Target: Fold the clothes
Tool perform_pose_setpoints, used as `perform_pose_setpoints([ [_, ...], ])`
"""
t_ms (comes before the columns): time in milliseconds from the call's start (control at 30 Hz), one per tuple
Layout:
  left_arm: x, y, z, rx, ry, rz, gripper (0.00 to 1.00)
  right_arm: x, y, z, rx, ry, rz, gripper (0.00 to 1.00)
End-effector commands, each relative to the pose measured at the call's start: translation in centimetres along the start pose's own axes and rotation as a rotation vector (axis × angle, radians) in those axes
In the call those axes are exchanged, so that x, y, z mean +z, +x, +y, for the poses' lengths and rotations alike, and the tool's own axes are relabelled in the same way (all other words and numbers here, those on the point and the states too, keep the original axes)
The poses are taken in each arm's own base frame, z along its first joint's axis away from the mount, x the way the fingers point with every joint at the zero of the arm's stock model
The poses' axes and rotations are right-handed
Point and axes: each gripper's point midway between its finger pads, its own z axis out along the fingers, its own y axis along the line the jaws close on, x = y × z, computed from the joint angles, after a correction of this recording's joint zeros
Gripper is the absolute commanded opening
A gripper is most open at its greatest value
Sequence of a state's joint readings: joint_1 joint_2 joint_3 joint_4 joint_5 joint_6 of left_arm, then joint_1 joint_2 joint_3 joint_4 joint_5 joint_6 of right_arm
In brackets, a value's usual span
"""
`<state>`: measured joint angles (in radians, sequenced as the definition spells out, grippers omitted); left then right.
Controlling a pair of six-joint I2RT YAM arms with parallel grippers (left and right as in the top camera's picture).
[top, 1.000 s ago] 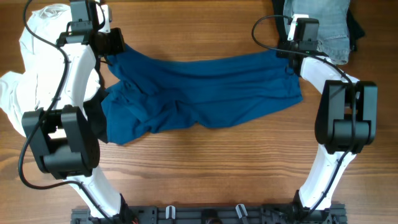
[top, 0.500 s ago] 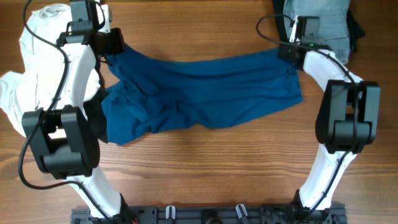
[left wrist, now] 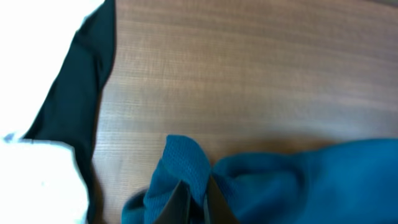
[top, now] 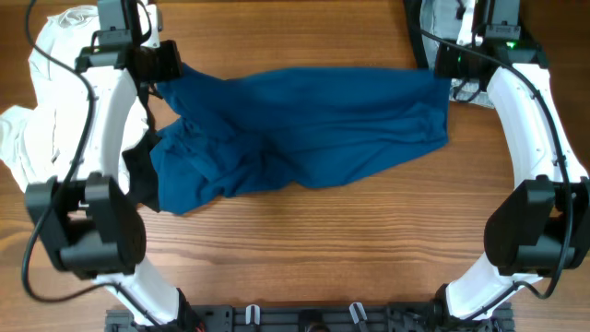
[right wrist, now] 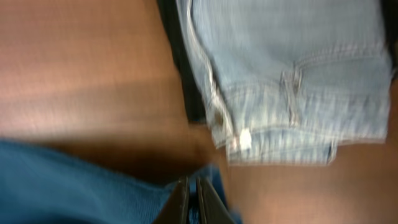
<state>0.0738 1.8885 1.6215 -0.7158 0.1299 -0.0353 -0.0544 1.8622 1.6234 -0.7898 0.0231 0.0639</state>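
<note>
wooden tabletop (top: 323,240) bears the dark-blue shirt (top: 304,129), and we clamp its top corners in left gripper (top: 171,76) and right gripper (top: 441,72).

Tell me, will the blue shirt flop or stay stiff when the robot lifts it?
Probably floppy: the blue shirt lies in soft wrinkles and folds. Likely light, since the left gripper and right gripper each pinch just an edge. It should drape, not roll.

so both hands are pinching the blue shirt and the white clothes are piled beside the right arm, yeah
Not quite. The overhead view shows the white clothes piled beside the left arm, not the right. The rest holds: the left hand and right hand are both shut on the blue shirt.
</note>
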Motion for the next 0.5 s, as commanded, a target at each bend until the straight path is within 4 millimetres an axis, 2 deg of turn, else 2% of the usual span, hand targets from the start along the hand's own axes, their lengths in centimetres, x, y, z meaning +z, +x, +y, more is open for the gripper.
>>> perform_pose_setpoints([
  [0,-4.0,-0.1,-0.5,0.004,0.007,-0.010,0.04,-0.8,1.7,0.1,0.019,-0.024,0.072,0.05],
  [100,-4.4,2.3,-0.3,-0.010,-0.002,0.086,0.04,-1.3,3.5,0.0,0.038,-0.035,0.147,0.04],
  [233,-4.8,5.5,-0.2,-0.030,-0.012,0.215,0.04,-2.2,5.0,0.1,0.069,-0.093,0.207,0.04],
  [467,-6.2,9.9,0.1,-0.059,-0.032,0.403,0.04,-2.9,6.8,-2.0,0.121,-0.069,0.279,0.04],
])
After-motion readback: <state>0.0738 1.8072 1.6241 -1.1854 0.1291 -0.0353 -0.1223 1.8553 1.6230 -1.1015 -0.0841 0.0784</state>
